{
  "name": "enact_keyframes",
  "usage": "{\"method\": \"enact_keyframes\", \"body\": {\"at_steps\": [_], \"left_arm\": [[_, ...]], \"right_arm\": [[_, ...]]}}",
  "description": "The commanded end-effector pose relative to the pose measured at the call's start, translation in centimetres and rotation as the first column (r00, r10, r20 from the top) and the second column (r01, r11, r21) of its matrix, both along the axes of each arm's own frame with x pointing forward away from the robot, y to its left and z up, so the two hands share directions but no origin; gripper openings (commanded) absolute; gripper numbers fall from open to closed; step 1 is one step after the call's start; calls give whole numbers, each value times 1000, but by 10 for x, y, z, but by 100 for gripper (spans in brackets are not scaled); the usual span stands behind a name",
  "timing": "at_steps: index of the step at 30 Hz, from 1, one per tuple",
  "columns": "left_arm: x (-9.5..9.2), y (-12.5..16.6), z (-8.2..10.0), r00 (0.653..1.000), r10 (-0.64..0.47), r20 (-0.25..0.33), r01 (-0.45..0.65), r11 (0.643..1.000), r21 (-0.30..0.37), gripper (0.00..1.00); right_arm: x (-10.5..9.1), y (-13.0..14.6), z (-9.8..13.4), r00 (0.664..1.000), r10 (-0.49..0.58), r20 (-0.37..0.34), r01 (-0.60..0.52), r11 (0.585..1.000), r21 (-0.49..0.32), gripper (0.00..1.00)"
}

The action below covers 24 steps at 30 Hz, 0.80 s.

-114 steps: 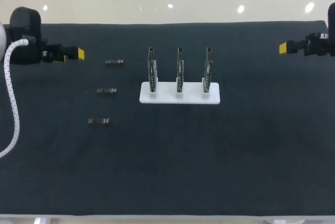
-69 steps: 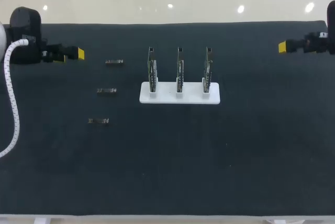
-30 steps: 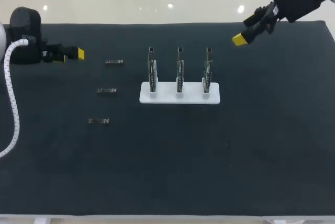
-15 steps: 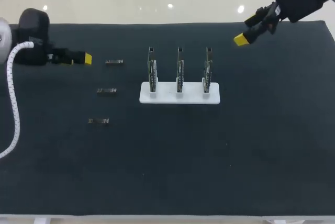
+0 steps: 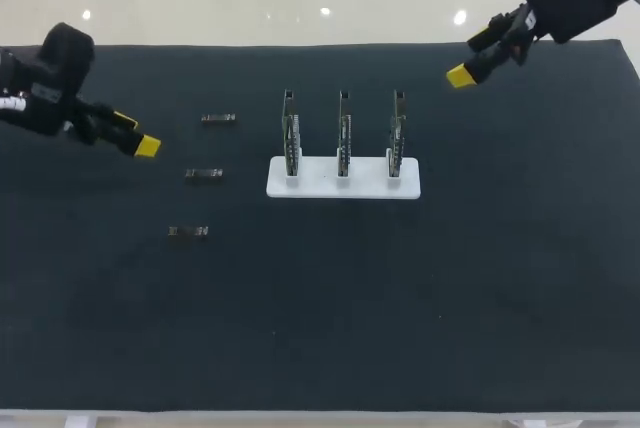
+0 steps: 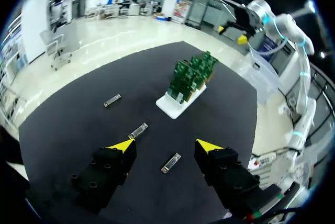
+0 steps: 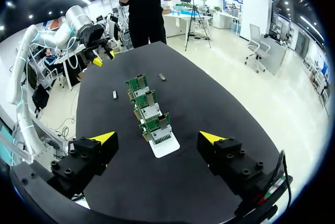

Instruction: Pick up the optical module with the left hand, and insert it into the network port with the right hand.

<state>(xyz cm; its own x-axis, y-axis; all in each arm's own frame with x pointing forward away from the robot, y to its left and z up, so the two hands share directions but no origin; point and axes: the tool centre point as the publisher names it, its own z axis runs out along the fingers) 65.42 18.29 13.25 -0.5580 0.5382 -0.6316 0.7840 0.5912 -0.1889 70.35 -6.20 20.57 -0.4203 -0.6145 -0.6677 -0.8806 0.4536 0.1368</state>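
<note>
Black cloth covers the table. Small metal modules lie flat in a loose row on our left side, well apart from the white stand that holds three upright green boards.

Our left gripper hangs above the cloth, fingers spread and empty. The nearest optical module lies just ahead of the tips, with the middle module and far module beyond it. Our right gripper is also spread and empty, held high off the stand's far right.

We judge the step in hand to be the approach for the left pick.
- Commit to one module.
- Turn the wrist so the fingers straddle its long sides.
- Centre over it, then come straight down.
- It is a thin part on cloth, so the tips must go low or it will skid.
- Grip near one end and leave the other free for the right gripper to take.
</note>
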Motion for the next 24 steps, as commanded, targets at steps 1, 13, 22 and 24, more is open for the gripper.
{"method": "enact_keyframes", "body": {"at_steps": [1, 13, 22, 24], "left_arm": [[14, -8, -15, 992, -125, 33, 122, 989, 85, 100], [9, -14, -73, 904, -408, 125, 341, 867, 364, 100], [0, -13, -93, 859, -511, 21, 438, 757, 484, 100], [-3, -12, -94, 849, -528, 16, 450, 739, 501, 100]], "right_arm": [[0, 0, -1, 1000, 1, 1, -1, 1000, 2, 100], [0, 0, -1, 1000, 1, 1, -1, 1000, 2, 100], [0, 0, -1, 1000, 1, 1, -1, 1000, 2, 100], [0, 0, -1, 1000, 1, 1, -1, 1000, 2, 100]]}}
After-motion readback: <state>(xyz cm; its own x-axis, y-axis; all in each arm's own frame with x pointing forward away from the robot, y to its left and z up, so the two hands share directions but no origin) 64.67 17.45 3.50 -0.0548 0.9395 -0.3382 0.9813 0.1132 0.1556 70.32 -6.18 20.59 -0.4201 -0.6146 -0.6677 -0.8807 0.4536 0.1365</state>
